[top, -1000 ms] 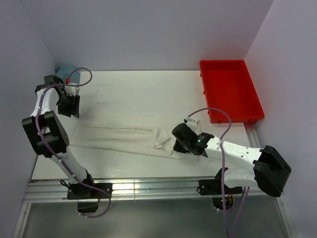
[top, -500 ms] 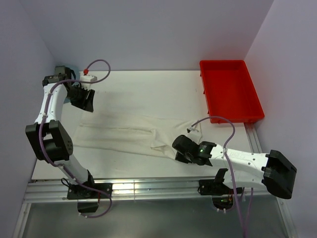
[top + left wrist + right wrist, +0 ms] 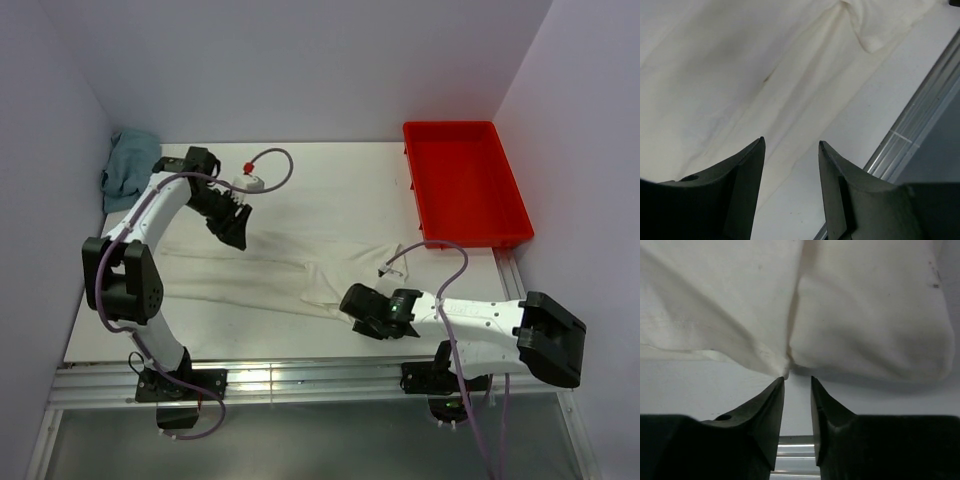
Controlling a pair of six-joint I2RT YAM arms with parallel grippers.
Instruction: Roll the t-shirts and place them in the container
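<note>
The cream-white t-shirt (image 3: 260, 268) lies folded into a long band across the table, with a bunched end near the right arm. My left gripper (image 3: 236, 238) hangs open above the band's far edge, and in its wrist view the shirt (image 3: 740, 75) lies below the empty left gripper (image 3: 791, 142). My right gripper (image 3: 350, 300) sits low at the near edge of the bunched end. The right wrist view shows the right gripper (image 3: 797, 378) open by a narrow gap with nothing in it. The shirt's hem (image 3: 782, 367) just meets the tip of one of its fingers (image 3: 772, 400).
A red tray (image 3: 497, 233) stands at the back right. A blue cloth (image 3: 128, 165) lies crumpled in the back left corner. An aluminium rail (image 3: 300, 380) runs along the table's near edge, also visible as a rail (image 3: 920, 130) in the left wrist view.
My left arm swung from the back left corner rightward over the shirt, uncovering the blue cloth. The right gripper slid slightly left toward the near edge and its jaws parted.
</note>
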